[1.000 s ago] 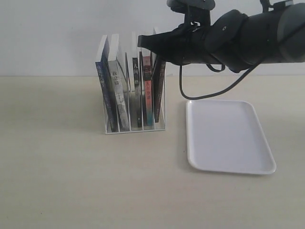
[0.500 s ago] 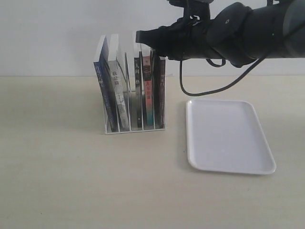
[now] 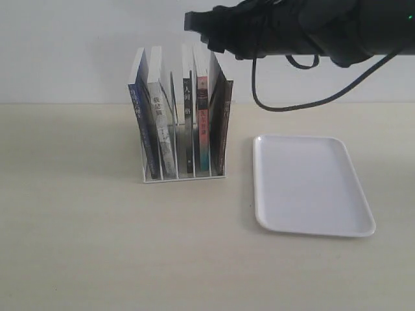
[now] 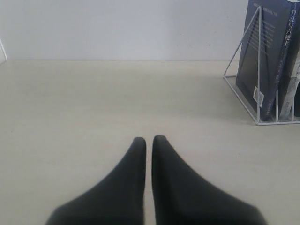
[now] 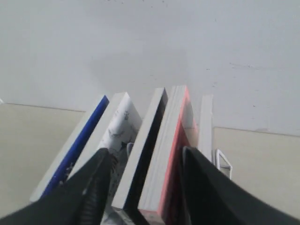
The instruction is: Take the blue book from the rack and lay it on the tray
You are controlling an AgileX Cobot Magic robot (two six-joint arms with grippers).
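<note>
Cutting off the dark arm point(image 3: 311, 26) at the exterior view's top edge. Holds the right gripper point(image 5: 146, 154) partly open above upright paperbacks point(image 3: 194, 123) in the thin-wire rack point(image 3: 185, 176). Leaves the blue book point(image 3: 138, 120) leftmost, leaning, seemingly untouched. Shows the left gripper point(image 4: 149, 140) pinched nearly together, empty; smooth white tray point(image 3: 311, 188) beside the rack.

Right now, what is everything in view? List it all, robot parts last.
blue book: one, dark blue, leftmost slot of the rack
other books: four, grey-white, black, red-and-teal, dark, in the slots to its right
rack: one, white wire, on the table left of the tray
tray: one, white, flat on the table
table: one, beige
left gripper: one, black, shut, low over the table beside the rack
right gripper: one, black, open, above the books' top edges
</note>
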